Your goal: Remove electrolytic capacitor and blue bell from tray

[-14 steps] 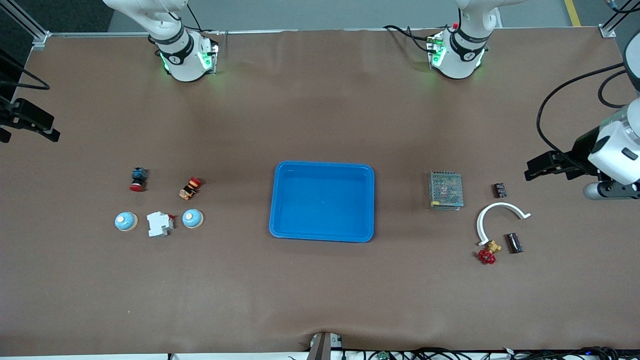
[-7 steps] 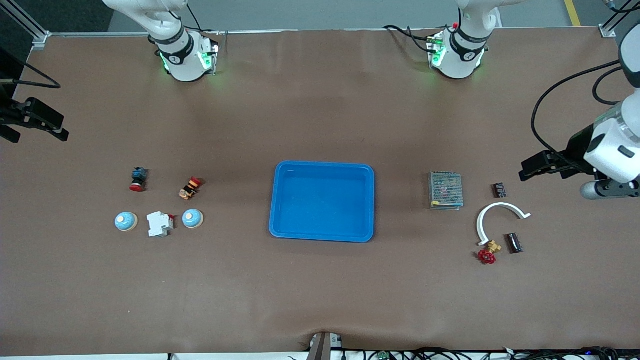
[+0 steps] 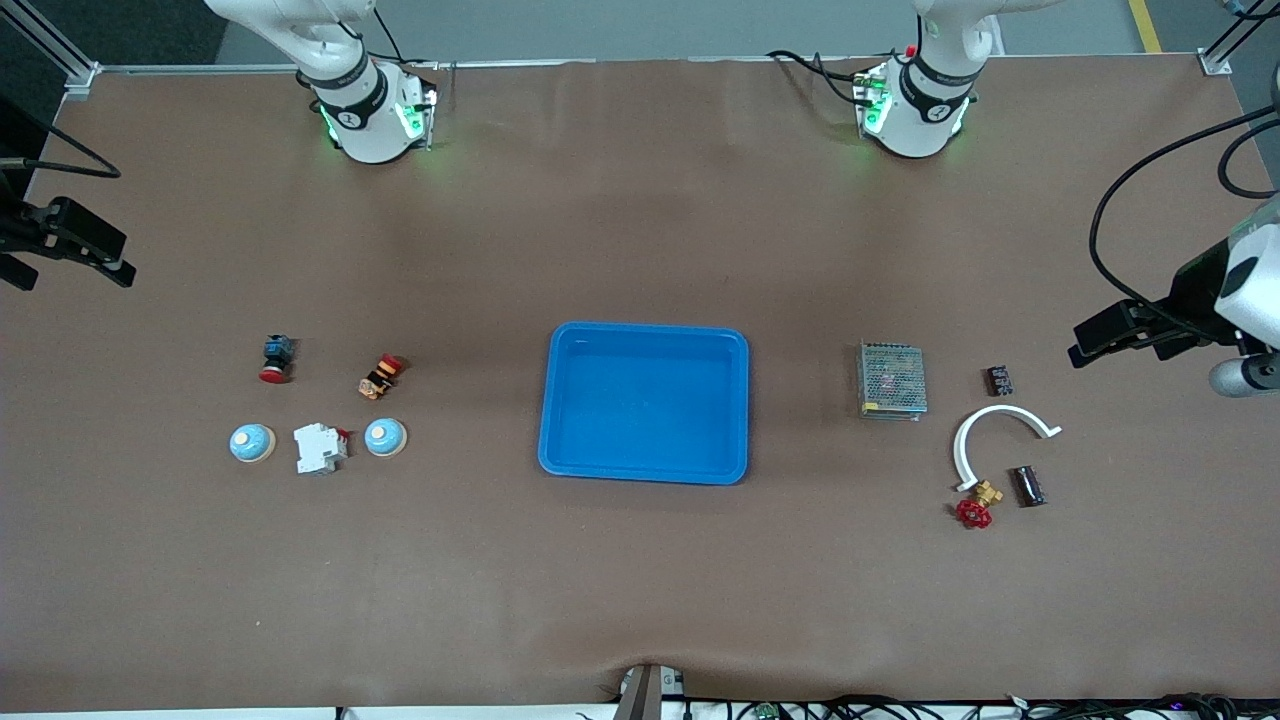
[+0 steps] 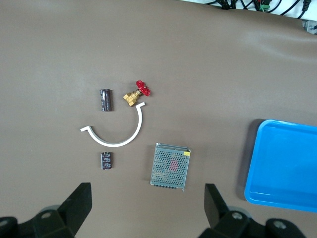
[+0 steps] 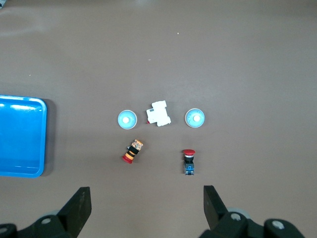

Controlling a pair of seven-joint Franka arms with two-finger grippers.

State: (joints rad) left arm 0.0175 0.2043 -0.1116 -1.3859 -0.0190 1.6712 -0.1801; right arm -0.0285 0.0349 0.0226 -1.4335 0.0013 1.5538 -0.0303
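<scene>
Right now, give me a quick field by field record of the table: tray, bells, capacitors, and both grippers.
tray: blue tray, mid-table, nothing in it
bells: two blue bells, either side of a white breaker, toward the right arm's end
capacitors: two dark capacitors, toward the left arm's end
left gripper: open, holding nothing
right gripper: open, holding nothing

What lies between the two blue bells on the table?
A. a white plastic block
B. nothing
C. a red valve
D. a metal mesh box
A: the white plastic block sits between the two blue bells, toward the right arm's end of the table; the right wrist view shows the same row.
</scene>
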